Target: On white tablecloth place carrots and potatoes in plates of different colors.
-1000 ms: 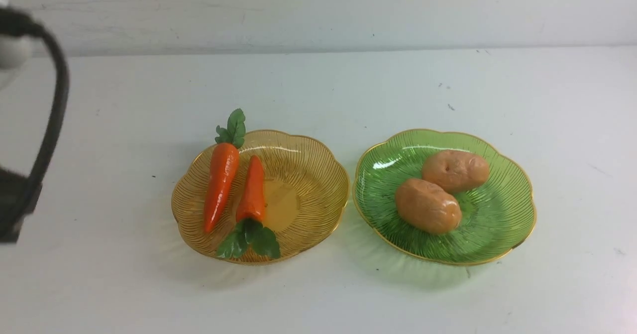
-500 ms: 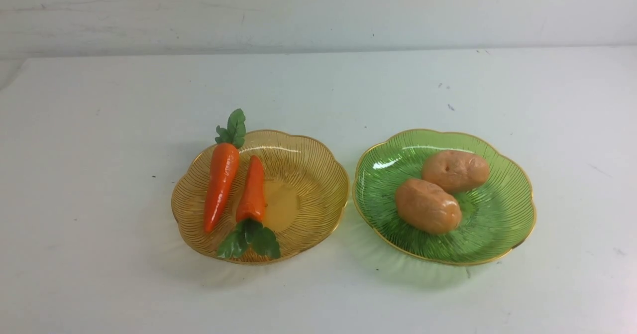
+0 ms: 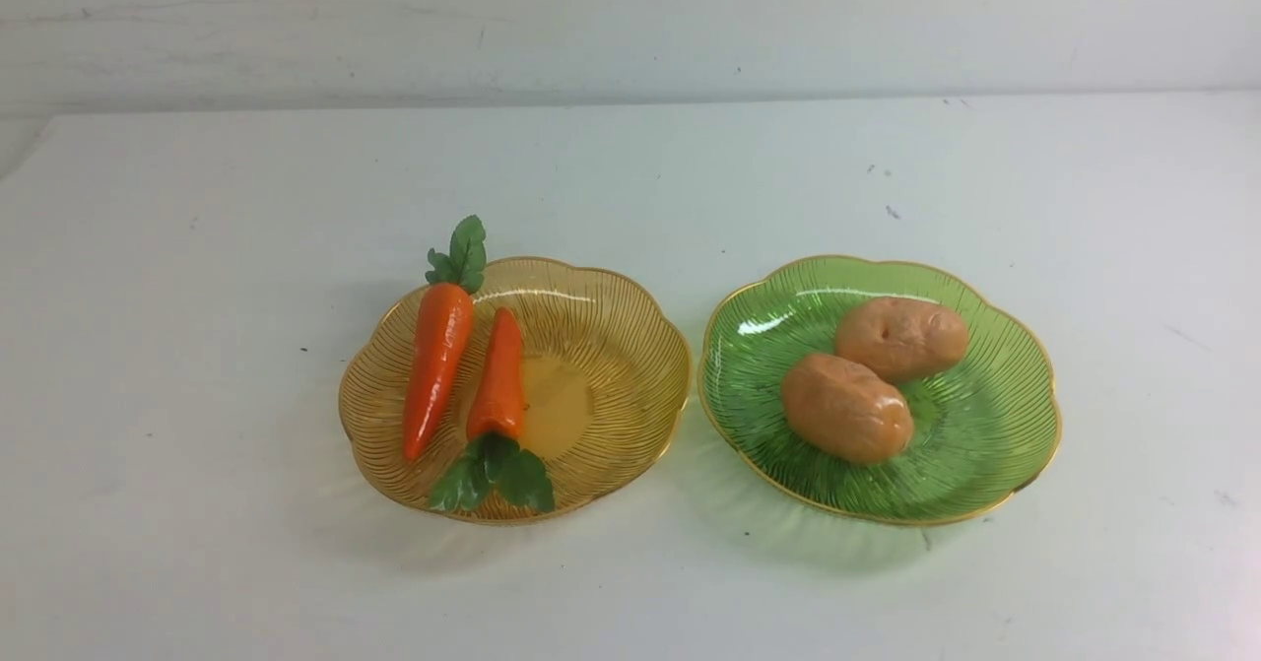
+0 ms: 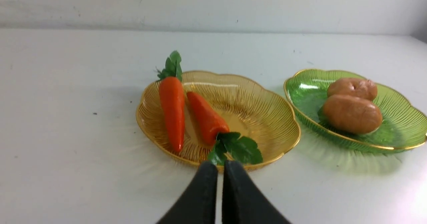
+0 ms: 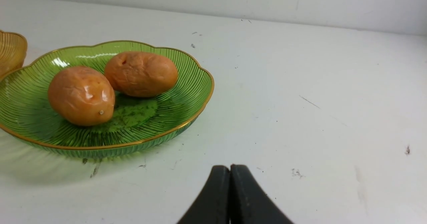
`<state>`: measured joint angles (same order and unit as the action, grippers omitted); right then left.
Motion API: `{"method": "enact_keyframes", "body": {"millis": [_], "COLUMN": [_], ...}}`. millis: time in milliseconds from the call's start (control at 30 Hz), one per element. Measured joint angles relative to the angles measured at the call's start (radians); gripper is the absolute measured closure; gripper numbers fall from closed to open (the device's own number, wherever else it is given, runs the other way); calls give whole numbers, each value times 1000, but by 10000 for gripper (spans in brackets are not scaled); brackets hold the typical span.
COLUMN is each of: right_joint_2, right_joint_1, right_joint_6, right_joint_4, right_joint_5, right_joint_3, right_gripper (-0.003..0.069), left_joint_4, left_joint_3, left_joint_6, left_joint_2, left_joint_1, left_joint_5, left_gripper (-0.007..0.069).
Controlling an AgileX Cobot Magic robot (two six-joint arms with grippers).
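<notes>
Looking mid-bench, we see both carrots (image 3: 463, 370) in the amber plate (image 3: 630, 365) and both potatoes (image 3: 872, 380) in the green plate (image 3: 995, 434) toward the right edge; our left claw (image 4: 220, 165) and right claw (image 5: 230, 169) are pressed together, empty.

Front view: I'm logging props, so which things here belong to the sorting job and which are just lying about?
Job:
two carrots
yellow plate
two potatoes
green plate
white cloth

Lying about:
nothing, only dark specks on the cloth

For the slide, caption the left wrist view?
Shut left pincer faces amber plate with two carrots; green plate holds two potatoes.
</notes>
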<state>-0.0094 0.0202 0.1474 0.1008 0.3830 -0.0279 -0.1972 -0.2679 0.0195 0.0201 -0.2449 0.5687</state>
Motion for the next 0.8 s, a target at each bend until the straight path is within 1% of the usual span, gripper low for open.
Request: {"method": "enact_keyframes", "body": {"millis": [133,200,367,467,600,800], "right_joint_2": [0,0,0,0,0,0], "right_joint_1": [0,0,0,0,0,0], "right_joint_6": [0,0,0,0,0,0], "right_joint_4": [0,0,0,0,0,0], "right_joint_5": [0,0,0,0,0,0], "right_joint_3": [0,0,0,0,0,0], "right_gripper": [674,674,674,674,674,674], "left_joint_4": [4,30,133,168,197,234], "left_joint_3": [33,57,161,219,289,296], "left_joint_6": [0,-4,-8,12,43,49], "left_joint_2": [0,0,-1,-3,-4,-4], "left_joint_1": [0,0,1,17,83,182], "left_joint_5": [1,-8,-135,-180,-193,-193], "left_gripper": [607,607,607,607,607,607]}}
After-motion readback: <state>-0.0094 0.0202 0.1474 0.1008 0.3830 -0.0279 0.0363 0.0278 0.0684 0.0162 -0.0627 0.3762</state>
